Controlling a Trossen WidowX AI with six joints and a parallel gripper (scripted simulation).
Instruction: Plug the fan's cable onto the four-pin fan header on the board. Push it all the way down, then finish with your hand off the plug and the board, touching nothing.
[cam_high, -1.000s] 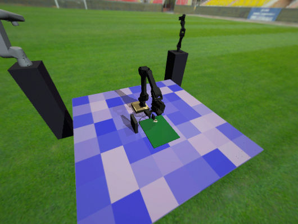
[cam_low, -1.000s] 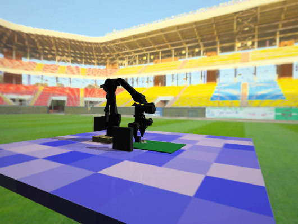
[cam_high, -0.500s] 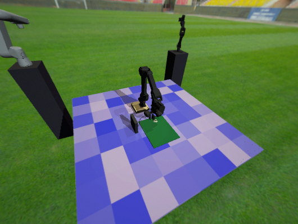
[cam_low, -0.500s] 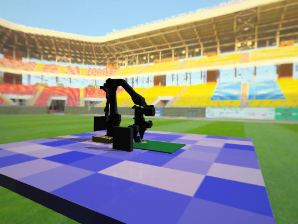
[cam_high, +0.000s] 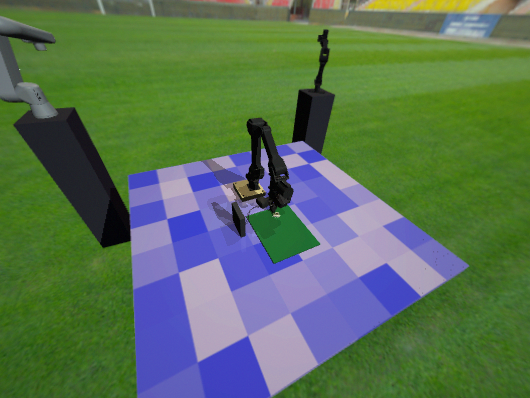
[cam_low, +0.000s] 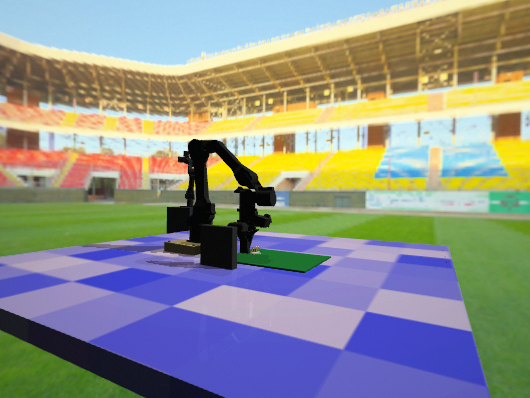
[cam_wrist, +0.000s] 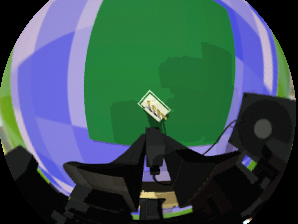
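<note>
The green board (cam_high: 287, 235) (cam_low: 295, 260) (cam_wrist: 160, 43) lies flat on the checkered floor. Its small white four-pin header (cam_high: 275, 215) (cam_low: 255, 251) (cam_wrist: 153, 103) sits near the board's edge closest to the arm. My gripper (cam_high: 274, 209) (cam_low: 247, 246) (cam_wrist: 152, 136) hangs low just beside the header, fingers drawn together on a small dark fan plug (cam_wrist: 154, 149). The plug sits short of the header, not on it. A thin cable (cam_wrist: 229, 129) runs from the plug to the black fan (cam_high: 239, 220) (cam_low: 218, 246) (cam_wrist: 262, 125), which stands upright next to the board.
The arm's brass base plate (cam_high: 248, 190) (cam_low: 180, 246) is behind the fan. Two black pillars carrying other robot arms stand at the mat's left and far edges. Grass surrounds the checkered mat (cam_high: 300, 320).
</note>
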